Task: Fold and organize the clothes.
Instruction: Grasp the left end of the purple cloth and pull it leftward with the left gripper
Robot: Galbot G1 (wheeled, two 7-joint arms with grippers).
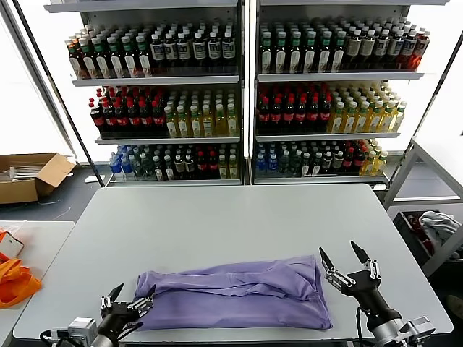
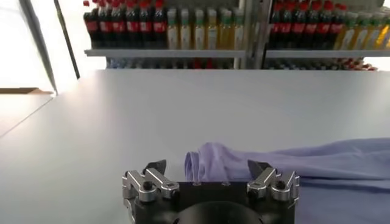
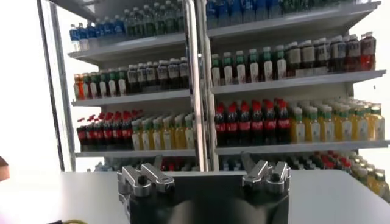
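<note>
1. In the head view, a pale grey table (image 1: 217, 224) fills the middle of the frame, and my lavender T-shirt (image 1: 235, 293) lies on it in the lower centre, folded into a long band running left to right.
2. My left gripper (image 1: 132, 298) sits in the lower left of the head view, at the left end of the shirt. Its two fingers are spread apart and hold nothing.
3. In the left wrist view, those fingers (image 2: 155, 167) show in the lower middle of the frame, wide apart, with a rolled sleeve end of the shirt (image 2: 207, 163) lying between and just beyond them. The rest of the fabric stretches off to the right edge.
4. My right gripper (image 1: 343, 255) is in the lower right of the head view, just beside the right end of the shirt, apart from the cloth. Its fingers are spread and empty.
5. The right wrist view shows that gripper (image 3: 204, 164) at the lower centre, pointed at the shelves rather than the shirt.
6. Shelves of bottled drinks (image 1: 239, 94) fill the upper part of the head view.
7. An orange cloth (image 1: 14, 282) lies on a side table at the left edge, and a cardboard box (image 1: 29, 176) sits on the floor above it in the frame.
</note>
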